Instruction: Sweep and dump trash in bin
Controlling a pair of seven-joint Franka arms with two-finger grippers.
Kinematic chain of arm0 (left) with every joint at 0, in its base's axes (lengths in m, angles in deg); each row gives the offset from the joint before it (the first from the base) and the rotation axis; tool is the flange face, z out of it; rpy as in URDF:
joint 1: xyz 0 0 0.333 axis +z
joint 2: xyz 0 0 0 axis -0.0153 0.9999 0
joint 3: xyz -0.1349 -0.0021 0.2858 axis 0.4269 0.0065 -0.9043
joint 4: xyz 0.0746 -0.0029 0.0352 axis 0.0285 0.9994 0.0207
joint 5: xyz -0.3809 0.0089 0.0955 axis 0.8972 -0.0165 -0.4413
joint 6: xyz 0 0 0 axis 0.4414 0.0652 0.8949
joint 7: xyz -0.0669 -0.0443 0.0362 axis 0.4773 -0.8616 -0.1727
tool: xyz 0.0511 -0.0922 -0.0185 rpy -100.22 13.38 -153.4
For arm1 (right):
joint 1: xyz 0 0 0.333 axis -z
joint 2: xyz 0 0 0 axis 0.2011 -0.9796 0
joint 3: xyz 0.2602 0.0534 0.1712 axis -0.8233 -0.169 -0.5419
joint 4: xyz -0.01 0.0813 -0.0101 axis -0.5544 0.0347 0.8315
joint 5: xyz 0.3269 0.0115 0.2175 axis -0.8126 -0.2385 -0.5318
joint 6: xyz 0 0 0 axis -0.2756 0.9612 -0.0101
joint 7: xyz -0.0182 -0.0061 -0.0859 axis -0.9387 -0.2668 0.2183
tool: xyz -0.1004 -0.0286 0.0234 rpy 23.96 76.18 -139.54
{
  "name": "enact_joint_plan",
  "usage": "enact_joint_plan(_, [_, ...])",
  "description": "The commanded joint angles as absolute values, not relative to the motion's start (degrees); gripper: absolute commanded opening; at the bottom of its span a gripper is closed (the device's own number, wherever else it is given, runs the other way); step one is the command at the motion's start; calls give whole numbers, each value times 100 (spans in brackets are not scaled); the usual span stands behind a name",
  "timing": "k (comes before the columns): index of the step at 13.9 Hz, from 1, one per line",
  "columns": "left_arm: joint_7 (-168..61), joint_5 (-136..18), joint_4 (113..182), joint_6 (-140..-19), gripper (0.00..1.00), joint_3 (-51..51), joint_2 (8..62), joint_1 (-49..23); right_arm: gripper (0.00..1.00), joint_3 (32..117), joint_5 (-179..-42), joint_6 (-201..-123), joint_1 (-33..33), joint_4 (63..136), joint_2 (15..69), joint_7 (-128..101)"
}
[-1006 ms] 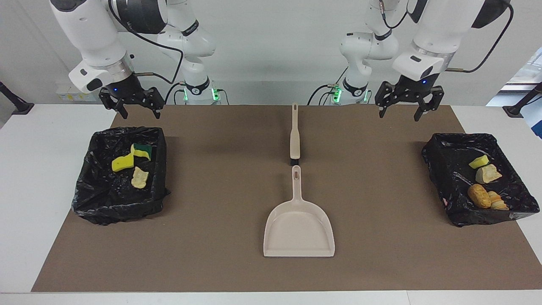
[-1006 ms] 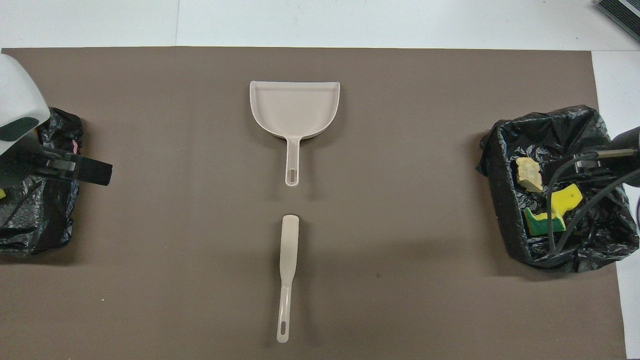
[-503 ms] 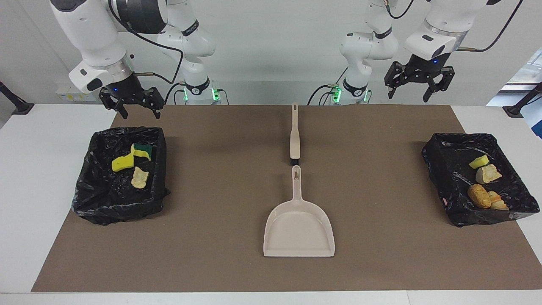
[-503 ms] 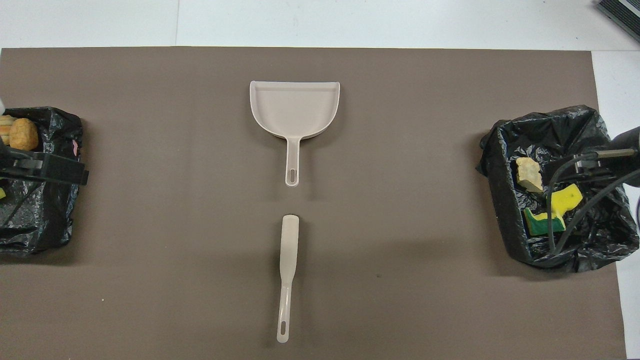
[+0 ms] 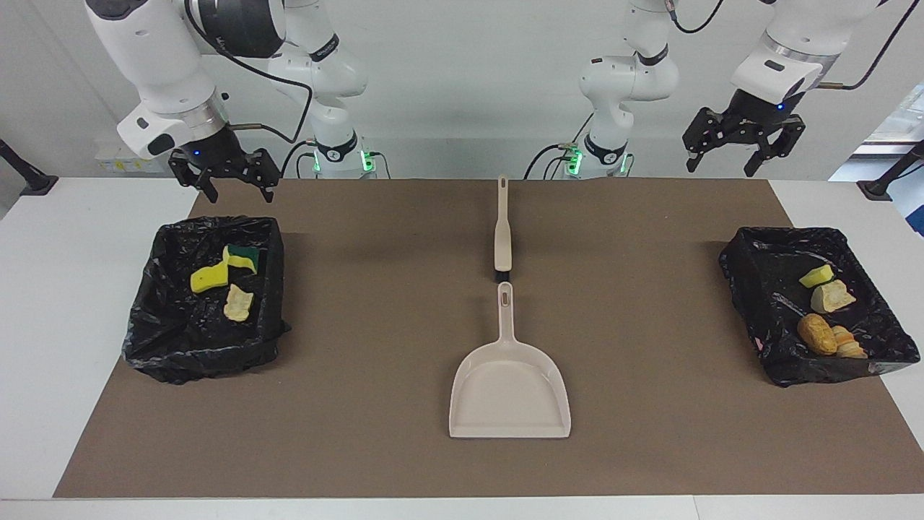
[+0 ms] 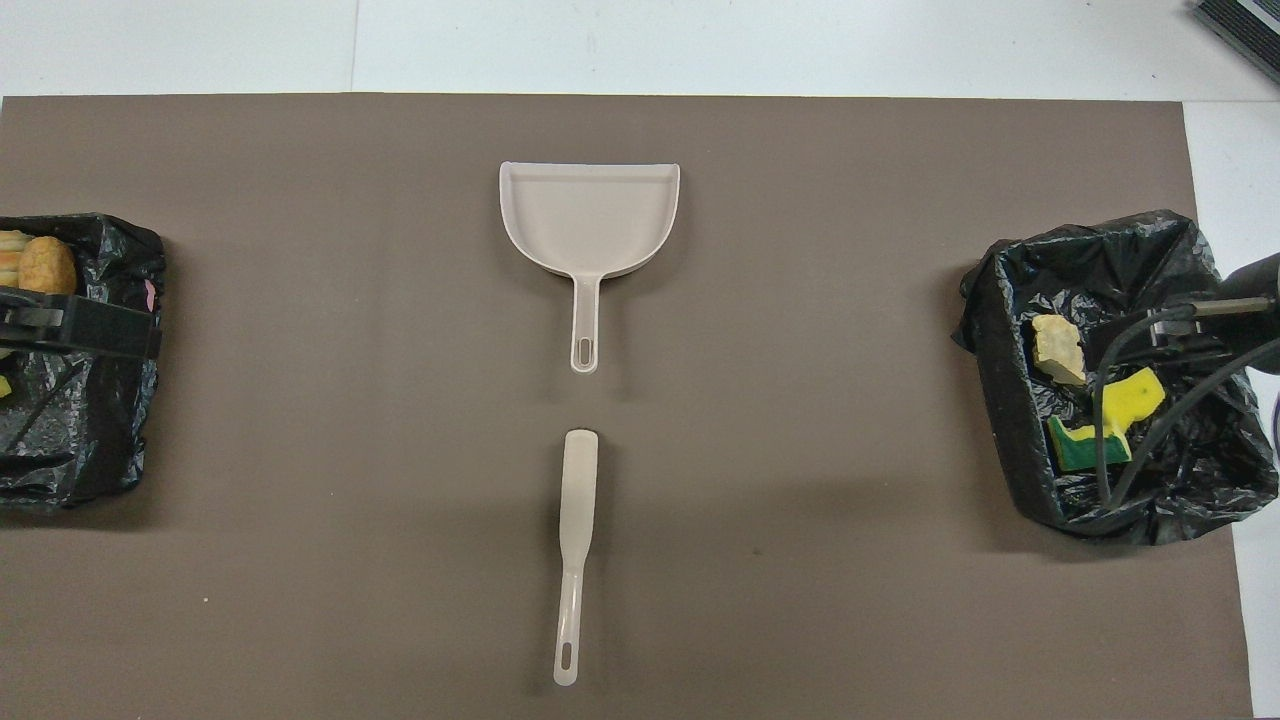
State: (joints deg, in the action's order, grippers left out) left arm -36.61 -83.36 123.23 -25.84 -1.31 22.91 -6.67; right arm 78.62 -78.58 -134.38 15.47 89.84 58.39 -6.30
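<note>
Two bins, each lined with a black bag: bin at the right arm's end (image 5: 206,300) of the mat, bin at the left arm's end (image 5: 816,303).
Seven pieces of trash, all inside the bins. Three at the right arm's end: yellow sponge chunk (image 5: 207,278), green-backed yellow sponge chunk (image 5: 242,256), pale bread-like lump (image 5: 237,302). Four at the left arm's end: small yellow sponge chunk (image 5: 816,275), pale lump (image 5: 831,296), brown roll (image 5: 816,334), sliced mini loaf (image 5: 847,342).
One beige dustpan (image 5: 510,386), flat at the mat's middle, handle toward the robots. One beige brush (image 5: 502,227), in line with the dustpan handle, nearer to the robots, black bristle end just short of the handle tip.
Two grippers. Right gripper (image 5: 225,177): over the mat's edge nearest the robots, above the rim of its bin, fingers spread wide, nothing held. Left gripper (image 5: 743,144): high above the left arm's end of the mat, fingers spread wide, nothing held.
Changes since one second ago: left gripper shifted outward toward its end of the table; right gripper unmoved; trash, dustpan and brush unmoved.
Surface: brown mat (image 5: 375,347) on a white table (image 5: 65,274). Plain white wall at the robots' end.
</note>
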Motion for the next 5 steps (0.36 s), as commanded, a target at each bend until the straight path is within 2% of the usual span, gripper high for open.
enact_joint_plan(1, [-3591, -8246, 12258, -2693, 100, -111, 2334, -615, 100, 7891, -7967, -13492, 1556, 9129, 5965, -608])
enact_joint_plan(5, [-3599, -8281, 12267, -2676, 100, -111, 2299, -624, 100, 7891, -7967, -13492, 1556, 9129, 5965, -608])
